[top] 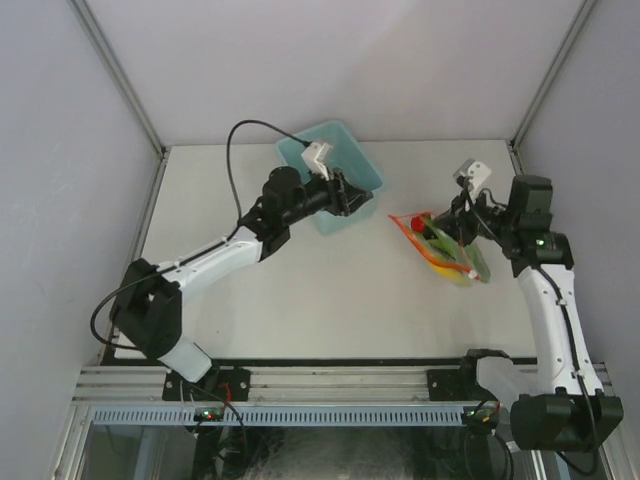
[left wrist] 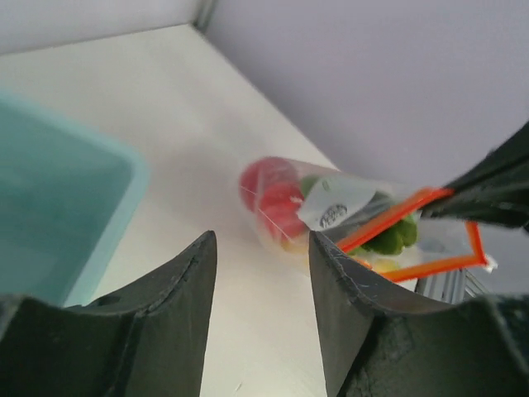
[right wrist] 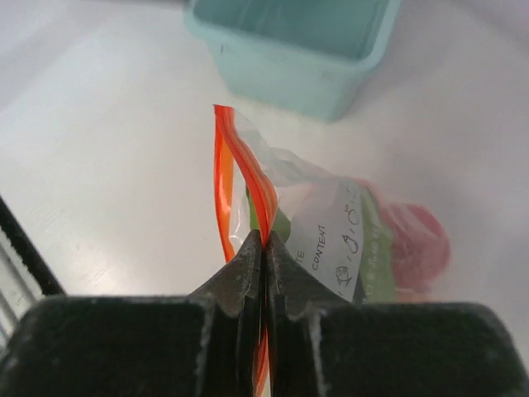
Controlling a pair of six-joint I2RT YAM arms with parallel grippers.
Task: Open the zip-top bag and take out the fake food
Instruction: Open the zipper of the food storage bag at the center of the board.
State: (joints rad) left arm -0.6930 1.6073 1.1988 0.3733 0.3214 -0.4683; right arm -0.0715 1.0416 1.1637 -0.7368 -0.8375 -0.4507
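Observation:
The clear zip-top bag [top: 448, 250] is held up off the table at the right with red and green fake food [top: 432, 236] inside. My right gripper [top: 463, 228] is shut on one side of the bag's red-orange zipper strip [right wrist: 248, 178]; the other side of the strip bows away, so the mouth gapes. The red piece [right wrist: 417, 240] and green piece [right wrist: 376, 256] show through the plastic in the right wrist view. My left gripper [top: 352, 196] is open and empty over the teal bin's near edge, facing the bag [left wrist: 331, 211], which is apart from it.
The teal bin [top: 330, 170] stands at the back centre of the white table; its wall shows in the left wrist view [left wrist: 74, 215] and in the right wrist view [right wrist: 289, 58]. Grey walls close in the back and sides.

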